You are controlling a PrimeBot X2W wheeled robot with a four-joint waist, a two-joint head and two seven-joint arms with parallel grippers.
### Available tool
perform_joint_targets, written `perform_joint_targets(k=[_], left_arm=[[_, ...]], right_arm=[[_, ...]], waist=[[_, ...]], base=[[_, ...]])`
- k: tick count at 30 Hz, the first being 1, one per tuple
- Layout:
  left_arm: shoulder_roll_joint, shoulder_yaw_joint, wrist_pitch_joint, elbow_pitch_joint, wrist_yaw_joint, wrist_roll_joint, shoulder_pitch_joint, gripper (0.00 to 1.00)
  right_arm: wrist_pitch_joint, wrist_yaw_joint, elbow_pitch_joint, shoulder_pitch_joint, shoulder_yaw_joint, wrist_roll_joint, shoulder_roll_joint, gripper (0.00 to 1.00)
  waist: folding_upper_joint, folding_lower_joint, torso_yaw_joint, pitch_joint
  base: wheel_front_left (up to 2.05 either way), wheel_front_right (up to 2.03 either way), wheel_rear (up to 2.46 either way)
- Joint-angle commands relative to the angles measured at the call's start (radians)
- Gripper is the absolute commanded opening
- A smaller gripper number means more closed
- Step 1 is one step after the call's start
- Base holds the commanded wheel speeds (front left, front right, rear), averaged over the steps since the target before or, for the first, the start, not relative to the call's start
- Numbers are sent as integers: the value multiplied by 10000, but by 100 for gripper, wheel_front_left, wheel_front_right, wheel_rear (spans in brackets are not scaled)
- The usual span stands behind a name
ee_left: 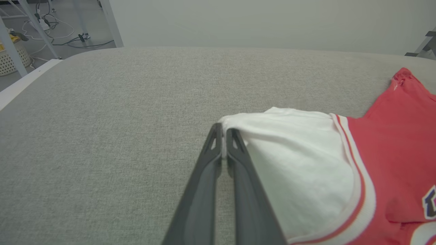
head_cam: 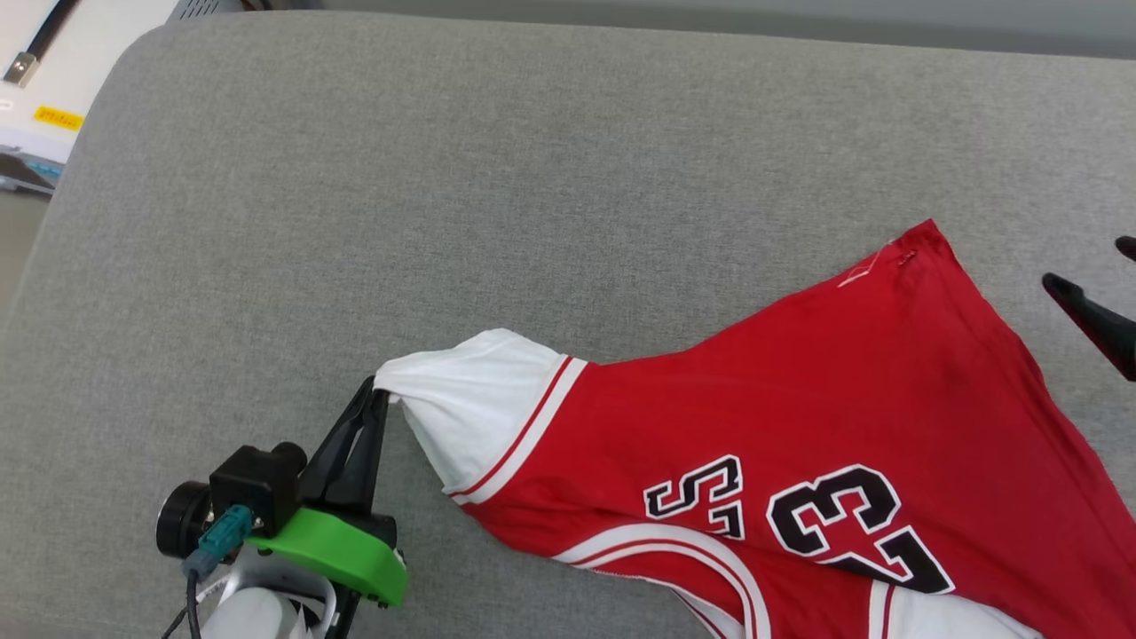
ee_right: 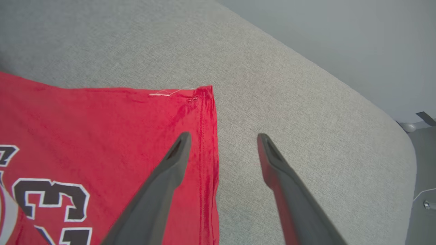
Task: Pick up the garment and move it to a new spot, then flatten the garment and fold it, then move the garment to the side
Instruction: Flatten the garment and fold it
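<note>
Two numerals, "23", and a letter "S", black with white outlines, read on the red basketball-style garment (head_cam: pixel 843 373) with white sleeves, which lies on the right part of the grey fabric cushion (head_cam: pixel 444 177). The left gripper (head_cam: pixel 380 395) is pinched tight on a white sleeve's edge; the right gripper (ee_right: pixel 223 139) spreads wide, empty, above the hem corner.

A robotics lab or test room is suggested: a bench (head_cam: pixel 444 177) padded in grey fabric is set before a bare grey wall (ee_left: pixel 272 23), loose cables (ee_left: pixel 51 30) are strewn on the floor among metal frame legs (ee_left: pixel 112 23), and a yellow-labelled white device (head_cam: pixel 53 115) is seen beside the bench.
</note>
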Motion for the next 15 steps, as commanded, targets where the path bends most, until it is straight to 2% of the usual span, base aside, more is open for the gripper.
perform_joint_targets(k=[1,7,15], left_arm=[[-66,-2,-93,-46,-52,85,-256,0],[-270,-134,-141,-99,-119,213,-622,0],[-476,-264,-183,-47,-217,346,-968,0]], right_arm=[[371,-9,330,-663,557,-153,-12,100],[1581,-9,2373,-3242,2887,-316,324,100],[1304,-9,5280,-4841,4459,-336,1032,100]], waist=[[0,0,324,373],[0,0,671,891],[0,0,1035,1334]], base=[[0,0,0],[0,0,0],[0,0,0]])
